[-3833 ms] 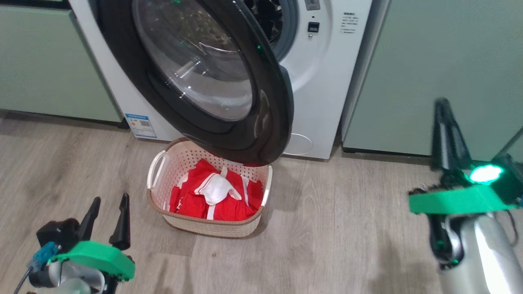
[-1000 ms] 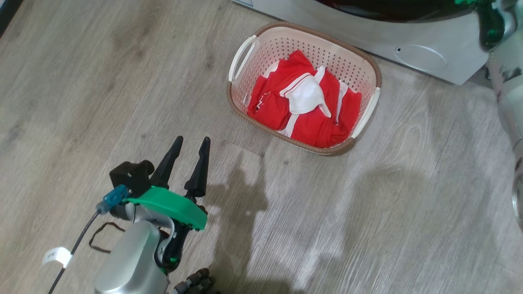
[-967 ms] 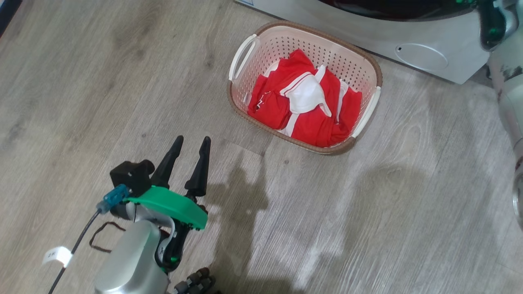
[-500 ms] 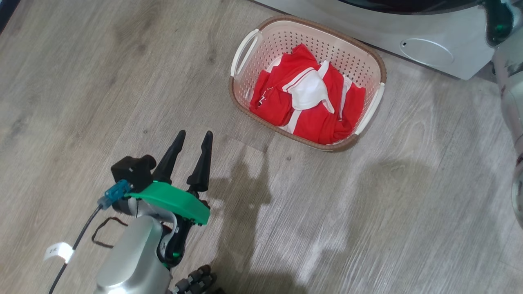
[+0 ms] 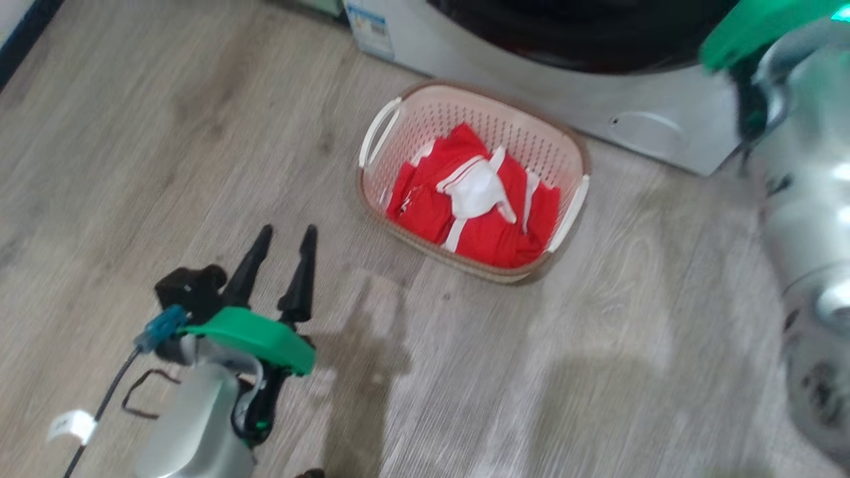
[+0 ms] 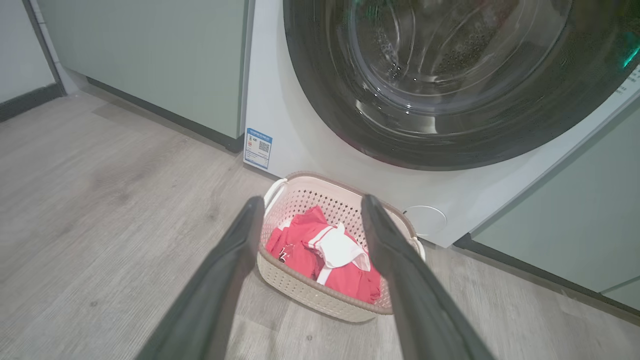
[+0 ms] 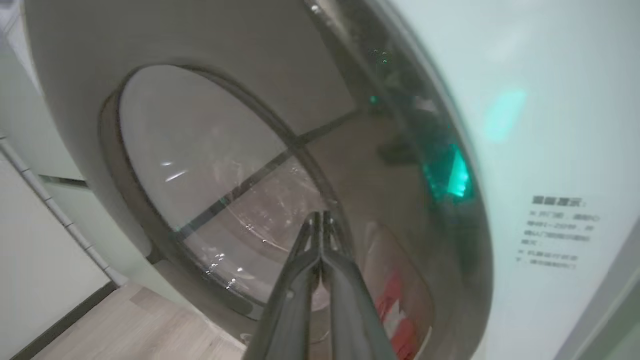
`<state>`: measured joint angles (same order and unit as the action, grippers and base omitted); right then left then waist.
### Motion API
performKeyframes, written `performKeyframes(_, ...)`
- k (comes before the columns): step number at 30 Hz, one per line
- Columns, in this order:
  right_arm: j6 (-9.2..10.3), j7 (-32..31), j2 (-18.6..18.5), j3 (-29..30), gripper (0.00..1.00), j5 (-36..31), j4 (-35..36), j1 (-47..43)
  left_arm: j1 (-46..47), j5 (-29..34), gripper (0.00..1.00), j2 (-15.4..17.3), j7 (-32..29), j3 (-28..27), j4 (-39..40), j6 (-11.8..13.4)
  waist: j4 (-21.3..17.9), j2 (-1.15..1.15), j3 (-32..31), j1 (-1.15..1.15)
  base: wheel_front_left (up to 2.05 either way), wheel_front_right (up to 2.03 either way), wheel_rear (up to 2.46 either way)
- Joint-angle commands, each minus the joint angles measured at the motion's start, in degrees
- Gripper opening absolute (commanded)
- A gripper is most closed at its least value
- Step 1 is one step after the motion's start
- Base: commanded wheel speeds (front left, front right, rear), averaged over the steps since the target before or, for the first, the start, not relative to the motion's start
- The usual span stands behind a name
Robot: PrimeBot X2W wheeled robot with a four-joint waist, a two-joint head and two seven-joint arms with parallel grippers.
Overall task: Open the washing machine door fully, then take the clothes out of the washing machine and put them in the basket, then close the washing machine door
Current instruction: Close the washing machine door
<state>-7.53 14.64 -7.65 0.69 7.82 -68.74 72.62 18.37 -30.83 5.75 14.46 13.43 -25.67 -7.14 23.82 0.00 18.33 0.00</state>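
Observation:
The washing machine stands white between green cabinets. Its door, a glossy black rim around clear glass, lies against the machine's front. My right gripper is shut with nothing in it, its tips close to or touching the door where glass meets rim. The basket sits on the floor before the machine, with the red and white clothes inside. My left gripper hangs open and empty over the floor, left of the basket. The clothes show between its fingers.
Pale green cabinets flank the machine on both sides. A blue label and a round hatch mark its lower front. My right forearm fills the right edge. Wood floor spreads to the left.
The door, wide open over the basket a few seconds ago, now lies against the machine. The head camera has shifted in the last second. Left gripper stays open; clothes stay in the basket.

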Motion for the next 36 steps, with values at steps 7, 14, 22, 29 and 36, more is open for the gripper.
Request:
performKeyframes(7, 0.04, 0.4, 3.6, -6.1, 0.0, 5.1, 8.7, -10.8, -1.7, 1.1, 1.0, 4.5, 0.5, -5.4, 1.5, -0.4, -4.4, 0.0, -8.6, 0.0, 0.0, 0.0, 0.0)
performKeyframes(14, 0.04, 0.4, 3.3, -7.3, 0.47, 9.6, 19.5, -25.5, -2.9, 2.8, 1.0, 7.9, 0.5, -9.6, 1.3, -0.4, -9.3, 0.0, -16.2, 0.0, 0.0, 0.0, 0.0)
performKeyframes(22, 0.04, 0.4, 2.7, -4.1, 1.0, 9.3, 28.2, -37.2, -1.5, 6.8, 1.0, 11.0, 0.5, -10.2, 1.3, -0.4, -14.1, 0.0, -19.4, 0.0, 0.0, 0.0, 0.0)
performKeyframes(29, 0.04, 0.4, 3.2, 1.0, 1.0, 6.5, 36.7, -47.4, -1.1, 6.9, 1.0, 10.6, 0.5, -9.5, -0.8, -0.4, -16.7, 0.0, -21.0, 0.0, 0.0, 0.0, 0.0)
performKeyframes(36, 0.04, 0.4, 4.4, 3.7, 1.0, 4.6, 43.4, -56.3, -2.2, 8.5, 1.0, 10.3, 0.5, -9.5, -2.2, -0.4, -18.4, 0.0, -21.5, 0.0, 0.0, 0.0, 0.0)
